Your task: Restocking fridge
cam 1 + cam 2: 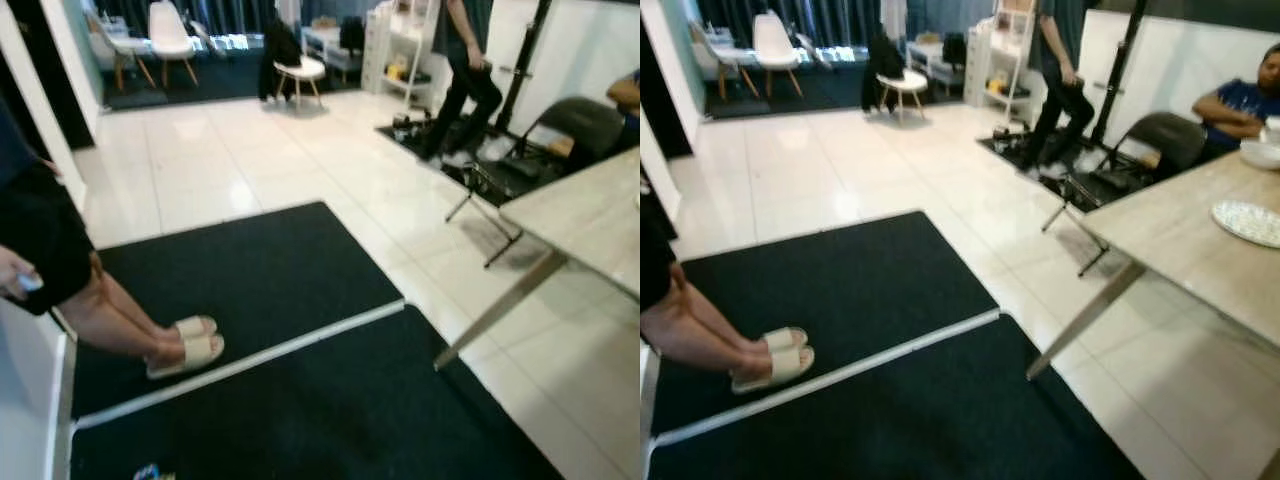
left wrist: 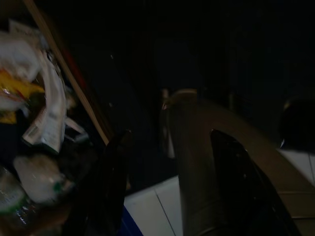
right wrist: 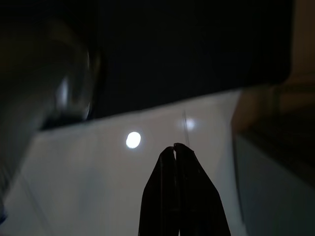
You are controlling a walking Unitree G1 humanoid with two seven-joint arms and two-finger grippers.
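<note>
black mat (image 1: 300, 410) | left jaws (image 2: 172, 162) apart (packets (image 2: 34, 113) beside) | right jaws (image 3: 175, 147) closed

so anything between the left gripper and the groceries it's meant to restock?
Nothing visible. In the dark left wrist view the left gripper, fingers apart, hangs beside a wood-edged bin of packaged groceries, with no object across the gap. The right gripper moves, shut, over white tile. No fridge can be made out.

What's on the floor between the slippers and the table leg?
A white strip crossing the black mat, then more black mat before the table leg; slippers in the right eye view.
</note>
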